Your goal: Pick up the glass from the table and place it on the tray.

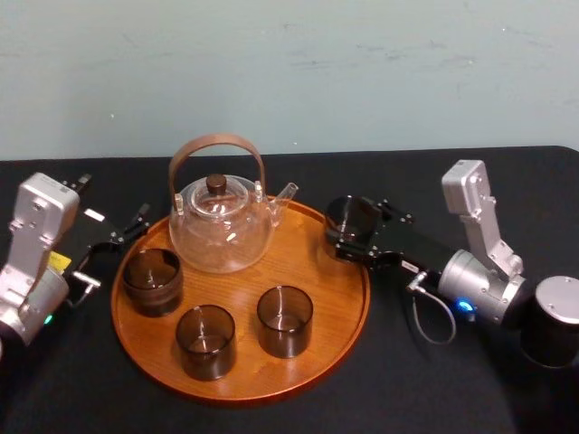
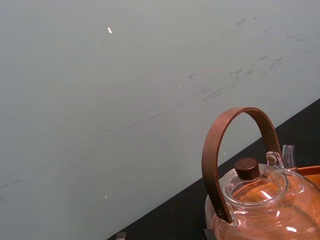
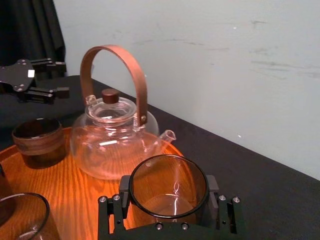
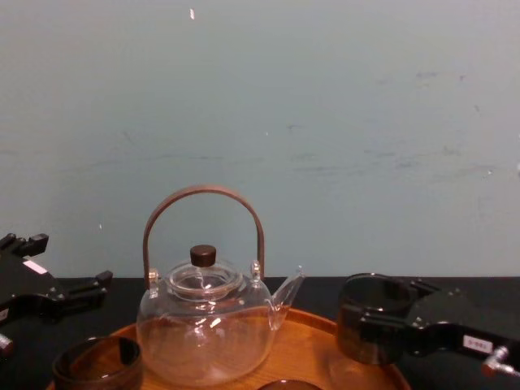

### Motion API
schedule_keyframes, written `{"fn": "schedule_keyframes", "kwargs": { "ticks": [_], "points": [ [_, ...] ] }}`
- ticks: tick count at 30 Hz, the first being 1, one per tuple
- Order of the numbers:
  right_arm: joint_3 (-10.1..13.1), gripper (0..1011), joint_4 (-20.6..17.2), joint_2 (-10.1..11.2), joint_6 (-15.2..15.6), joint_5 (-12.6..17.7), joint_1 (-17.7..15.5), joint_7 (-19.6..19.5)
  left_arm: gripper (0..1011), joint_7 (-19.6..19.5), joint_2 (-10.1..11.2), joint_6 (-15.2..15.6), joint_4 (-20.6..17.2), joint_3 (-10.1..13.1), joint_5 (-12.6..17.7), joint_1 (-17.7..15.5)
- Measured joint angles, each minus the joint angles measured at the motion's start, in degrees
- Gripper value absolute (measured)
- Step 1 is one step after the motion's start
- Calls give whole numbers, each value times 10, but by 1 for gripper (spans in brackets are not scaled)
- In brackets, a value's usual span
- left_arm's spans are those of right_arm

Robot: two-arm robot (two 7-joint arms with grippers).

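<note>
Black table [image 1: 452, 380], round tray [image 1: 335, 298], one more glass to add.
Right gripper [image 1: 355, 231] hugs the glass [image 3: 168, 187] tight at the tray's two o'clock edge, so it won't tip; left gripper [image 1: 116, 242] waits, fingers apart, at nine o'clock.

No legible text; perhaps illegibly small print on the white label [image 4: 475, 343] of the right gripper [image 4: 371, 323].

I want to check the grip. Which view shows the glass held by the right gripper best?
The right wrist view: the glass is close, with its whole rim and fingers on both sides. The head view shows it small from above; the chest view from the side.
</note>
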Motion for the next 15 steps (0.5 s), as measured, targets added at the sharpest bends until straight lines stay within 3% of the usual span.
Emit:
{"fn": "schedule_keyframes", "kwargs": {
  "ticks": [15],
  "points": [
    [-23, 904, 53, -24, -10, -3, 28, 16, 1001, 0, 0, 0, 0, 0, 0, 0]
  ]
}}
